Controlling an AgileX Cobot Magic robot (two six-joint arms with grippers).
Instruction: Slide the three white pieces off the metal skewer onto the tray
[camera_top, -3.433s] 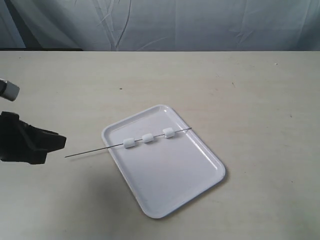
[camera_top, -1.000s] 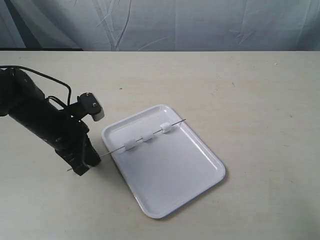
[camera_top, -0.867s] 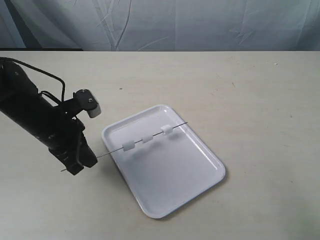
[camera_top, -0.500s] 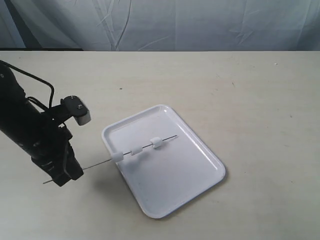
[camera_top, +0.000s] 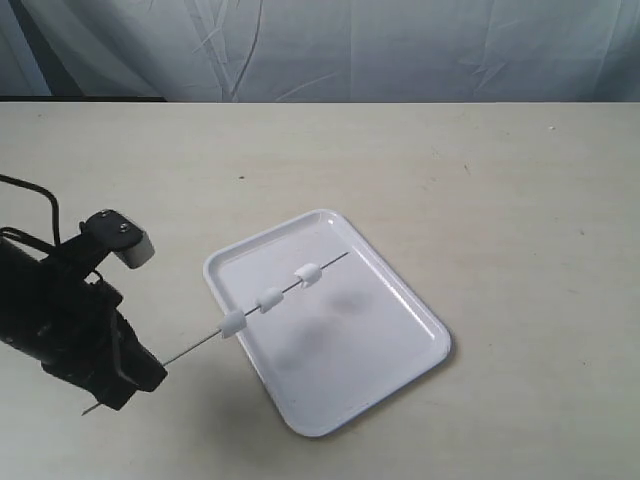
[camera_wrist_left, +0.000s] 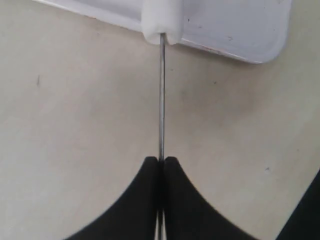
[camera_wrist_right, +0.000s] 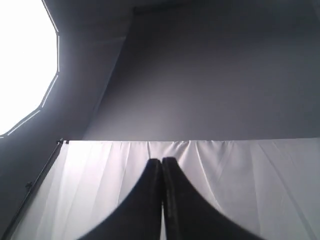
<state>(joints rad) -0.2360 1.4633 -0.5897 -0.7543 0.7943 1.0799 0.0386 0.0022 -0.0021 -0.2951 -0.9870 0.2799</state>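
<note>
My left gripper (camera_top: 140, 375) (camera_wrist_left: 161, 160) is shut on one end of the metal skewer (camera_top: 195, 347) (camera_wrist_left: 161, 95), at the front left of the table. The skewer rises at a slant toward the tray (camera_top: 350, 370) (camera_wrist_left: 240, 35), held in the air. The three white pieces (camera_top: 270, 299) sit on the rod above the tray's left part: one at the tray's left rim (camera_top: 232, 322), one in the middle, one farthest along (camera_top: 307, 276). The left wrist view shows only the nearest piece (camera_wrist_left: 162, 22). My right gripper (camera_wrist_right: 162, 161) is shut, empty, and faces a white curtain; it is absent from the exterior view.
The beige tabletop (camera_top: 480, 180) stretches behind and to the right of the tray. A grey-blue curtain (camera_top: 350, 50) hangs behind the table's far edge. My left arm's black body (camera_top: 60, 320) and cable lie along the left edge.
My left gripper has drawn back toward the front left with the skewer, lifting it off the tray. The pieces have moved left with the rod; shadows now fall on the tray.
</note>
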